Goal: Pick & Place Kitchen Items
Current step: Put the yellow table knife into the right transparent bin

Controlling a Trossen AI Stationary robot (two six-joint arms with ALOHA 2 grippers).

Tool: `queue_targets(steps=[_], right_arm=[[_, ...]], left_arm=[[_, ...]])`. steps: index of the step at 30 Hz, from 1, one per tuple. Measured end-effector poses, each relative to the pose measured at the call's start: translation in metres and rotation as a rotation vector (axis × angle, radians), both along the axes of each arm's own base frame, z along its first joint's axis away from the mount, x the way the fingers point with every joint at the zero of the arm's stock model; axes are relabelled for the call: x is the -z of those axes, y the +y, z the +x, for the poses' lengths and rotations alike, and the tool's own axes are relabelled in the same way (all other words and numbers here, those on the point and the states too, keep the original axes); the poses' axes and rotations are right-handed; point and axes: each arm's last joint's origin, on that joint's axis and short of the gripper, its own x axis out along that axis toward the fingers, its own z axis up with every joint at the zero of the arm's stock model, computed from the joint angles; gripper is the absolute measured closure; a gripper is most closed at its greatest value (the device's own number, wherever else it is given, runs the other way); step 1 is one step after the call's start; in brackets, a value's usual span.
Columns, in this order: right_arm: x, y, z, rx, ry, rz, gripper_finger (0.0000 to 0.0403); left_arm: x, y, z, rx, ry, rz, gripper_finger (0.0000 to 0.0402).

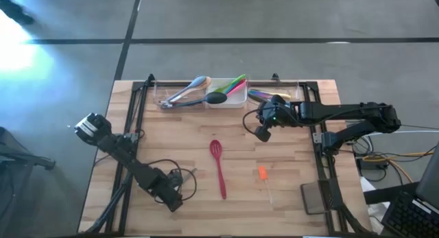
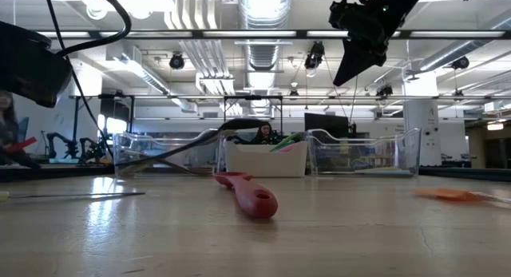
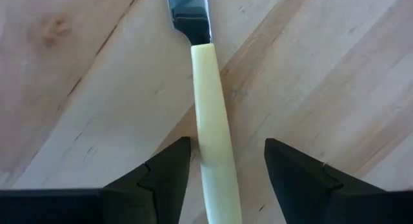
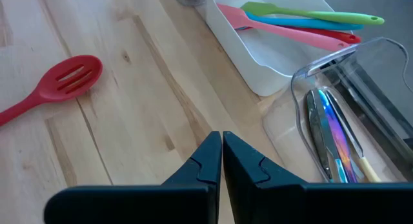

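Looking down, high view: the left gripper (image 1: 180, 190) sits low at the counter's (image 1: 288, 162) near-left part, by a thin utensil; the right gripper (image 1: 262, 134) hangs over the far-right part, near the trays.
High view, items: a red slotted spoon (image 1: 219, 168) lies mid-counter, an orange-tipped utensil (image 1: 263, 177) to its right; a black ladle (image 1: 214, 99) and others crowd the left clear tray (image 1: 180, 95) and the white tray (image 1: 228, 101).
Low view: the right gripper (image 2: 351, 65) is raised well above the counter, empty; the red slotted spoon (image 2: 249, 195) lies in front of the white tray (image 2: 266, 159).
Left wrist view: the jaws stand open on either side of a cream-handled knife (image 3: 208, 108) lying flat on the counter (image 3: 322, 62); one fingertip (image 3: 175, 161) is nearly at the handle, the other well apart, nothing gripped yet.
Left wrist risk: the handle is off-centre, so closing would probably push it sideways or pinch it askew; being slim and flat, it may slip out on the lift.
Right wrist view: the jaws are closed together on nothing, above bare wood.
Right wrist, trays: green, teal and pink spatulas (image 4: 303, 20) rest in the white tray (image 4: 258, 62); iridescent cutlery (image 4: 332, 137) lies in the right clear tray (image 4: 381, 101).
Right wrist risk: a carried item could catch the clear tray's raised wall.
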Motion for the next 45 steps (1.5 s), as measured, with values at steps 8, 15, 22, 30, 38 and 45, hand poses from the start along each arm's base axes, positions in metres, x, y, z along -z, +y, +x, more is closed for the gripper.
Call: queue_targets(steps=[8,15,22,30,38,45], right_arm=[[0.003,0.000,-0.001,-0.006,0.014,-0.004,0.0394],[0.002,0.000,0.000,-0.019,0.011,-0.015,0.0394],[0.002,0.000,0.000,-0.038,0.016,-0.030,0.0394],[0.002,0.000,0.001,-0.052,0.021,-0.040,0.0394],[0.001,0.000,0.001,-0.050,0.009,-0.040,0.0394],[0.005,0.004,0.001,-0.035,-0.001,-0.017,0.0394]], left_arm=[[0.004,0.003,-0.002,0.038,0.021,0.075,0.0252],[0.000,0.009,-0.001,0.124,-0.001,0.105,0.0341],[-0.020,0.023,0.002,0.122,-0.104,0.141,0.0341],[-0.059,0.042,0.000,0.055,-0.275,0.177,0.0341],[-0.074,0.064,-0.009,0.005,-0.435,0.277,0.0341],[-0.068,0.086,-0.007,-0.063,-0.703,0.315,0.0341]])
